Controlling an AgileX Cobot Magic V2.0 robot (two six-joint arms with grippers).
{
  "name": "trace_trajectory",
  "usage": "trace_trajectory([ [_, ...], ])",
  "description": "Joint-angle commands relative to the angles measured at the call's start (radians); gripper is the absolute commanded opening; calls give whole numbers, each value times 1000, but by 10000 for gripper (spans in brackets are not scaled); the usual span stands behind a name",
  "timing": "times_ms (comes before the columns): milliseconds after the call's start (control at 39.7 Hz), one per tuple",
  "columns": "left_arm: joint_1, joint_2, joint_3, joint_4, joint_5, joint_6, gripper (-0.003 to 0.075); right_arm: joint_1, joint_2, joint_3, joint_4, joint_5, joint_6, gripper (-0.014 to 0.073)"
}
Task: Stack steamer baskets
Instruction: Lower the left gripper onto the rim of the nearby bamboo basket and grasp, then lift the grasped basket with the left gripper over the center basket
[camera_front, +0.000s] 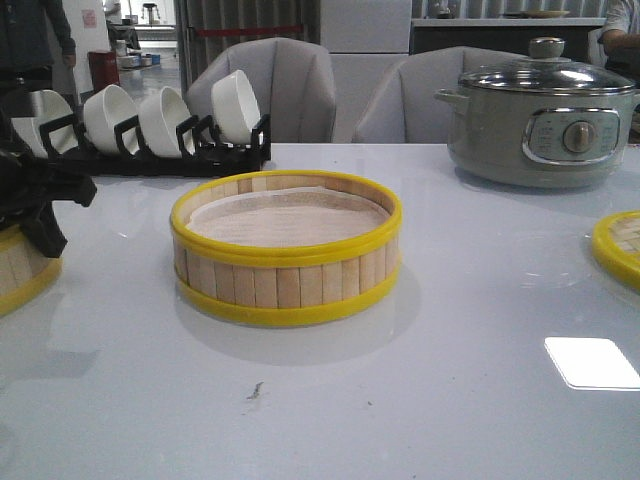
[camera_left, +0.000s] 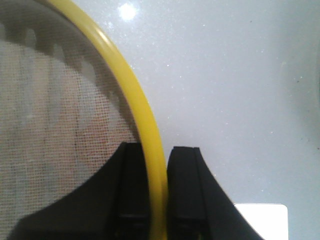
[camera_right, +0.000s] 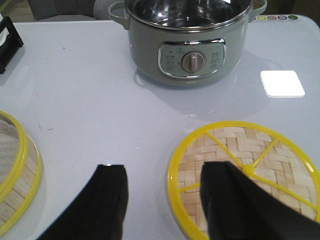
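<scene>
One steamer basket (camera_front: 286, 245) with wood-slat walls, yellow rims and a white liner stands at the table's middle. A second basket (camera_front: 18, 272) sits at the left edge, partly out of view. My left gripper (camera_front: 40, 222) is on it. In the left wrist view the left gripper (camera_left: 156, 167) is shut on this basket's yellow rim (camera_left: 145, 125), one finger inside over the liner (camera_left: 50, 130) and one outside. The woven yellow-rimmed lid (camera_front: 620, 245) lies flat at the right edge. My right gripper (camera_right: 167, 175) is open above the near-left edge of the lid (camera_right: 250, 165); it holds nothing.
A grey electric pot (camera_front: 545, 115) with a glass lid stands at the back right, also in the right wrist view (camera_right: 187, 40). A black rack of white bowls (camera_front: 150, 125) stands at the back left. The middle basket's edge shows in the right wrist view (camera_right: 15, 170).
</scene>
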Motion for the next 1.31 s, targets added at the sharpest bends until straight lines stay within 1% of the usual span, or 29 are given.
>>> trace_trajectory([
  [0, -19, -55, -67, -14, -17, -5, 85, -9, -10, -36, -8, -87, -5, 445],
  [151, -78, -73, -167, -14, 46, -5, 85, -9, -10, -36, -8, -87, -5, 445],
  [353, -205, -82, -350, -14, 146, -5, 85, -9, -10, -36, -8, -90, -5, 445],
  [479, -313, -82, -457, -14, 167, -5, 85, -9, -10, -36, -8, -90, -5, 445],
  [655, -456, -56, -550, -11, 177, -5, 85, -9, -10, -36, -8, -90, -5, 445],
  [781, -530, -15, -583, -1, 179, -5, 85, -9, -10, -36, -8, -90, -5, 445],
  [907, -585, 25, -598, 21, 181, -5, 85, -9, -10, -36, -8, -90, -5, 445],
  [1033, -617, 62, -602, 36, 190, -5, 85, -9, -10, -36, -8, -90, -5, 445],
  [1285, -629, 106, -602, 38, 201, -5, 85, -9, -10, -36, -8, -90, -5, 445],
])
